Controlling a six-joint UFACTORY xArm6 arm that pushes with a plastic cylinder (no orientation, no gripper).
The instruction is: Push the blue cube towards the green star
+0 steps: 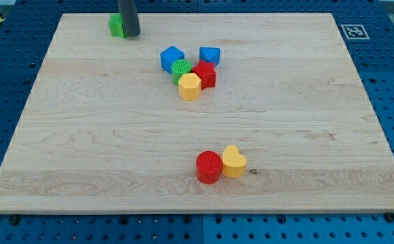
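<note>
Tip parked beside the green star

No hand is fitted, so nothing is held; my tip [131, 34] should be brought behind the blue cube [172, 58] (its right side) and driven toward the green star [116, 26].

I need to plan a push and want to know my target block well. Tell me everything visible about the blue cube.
The blue cube is a small, solid-looking block, plain blue with a matte finish, sitting flat on the wooden board and turned so a corner faces the view's bottom. It is the leftmost piece of the cluster near the view's top centre. Its lower right edge meets the green round block. My tip is well off to its upper left, beside the green star.
</note>
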